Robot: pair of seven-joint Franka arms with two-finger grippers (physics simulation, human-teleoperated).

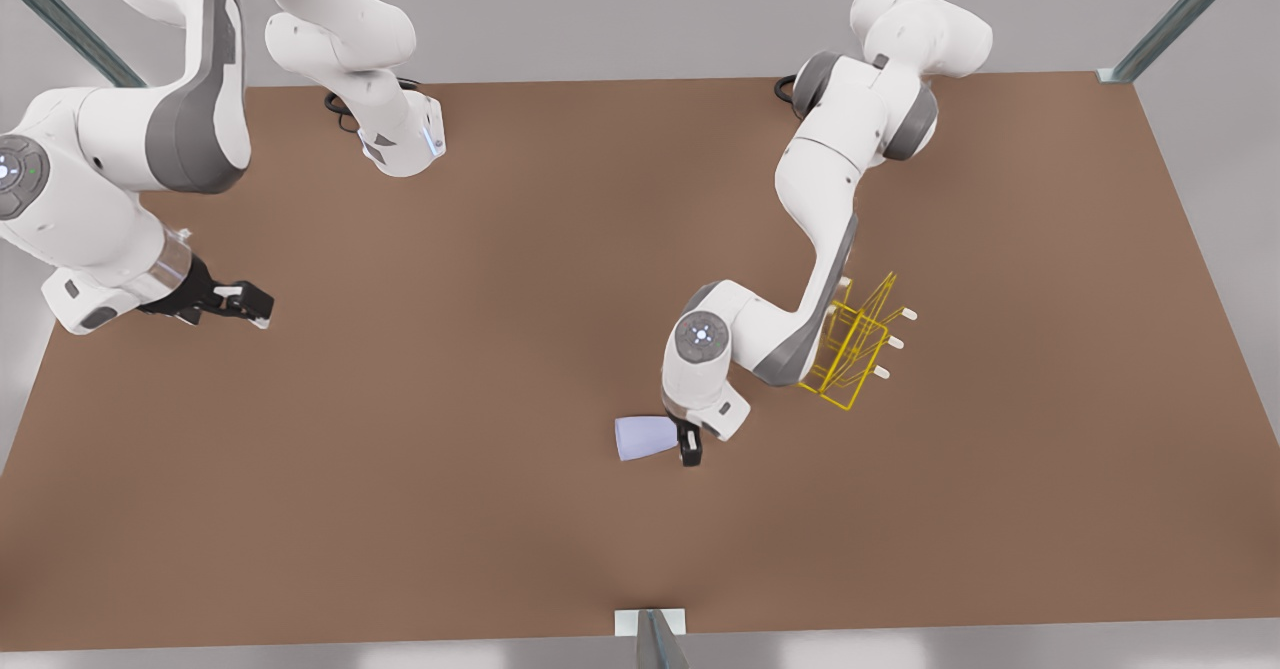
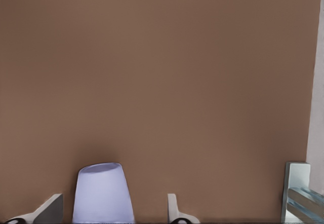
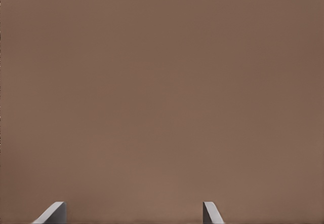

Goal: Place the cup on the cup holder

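Note:
The pale lavender cup lies on the brown table, just to the front view's left of my left gripper. In the left wrist view the cup sits between the two pale fingers. There is a gap on each side, so the left gripper is open around it. The yellow wire cup holder with white-capped prongs stands behind the left arm's forearm, to the front view's right of the cup. My right gripper waits open over the table's left side, and its fingers hold nothing.
A metal bracket sits at the table's front edge, also seen as a grey post in the left wrist view. Both arm bases stand along the back edge. Frame struts rise at the back corners.

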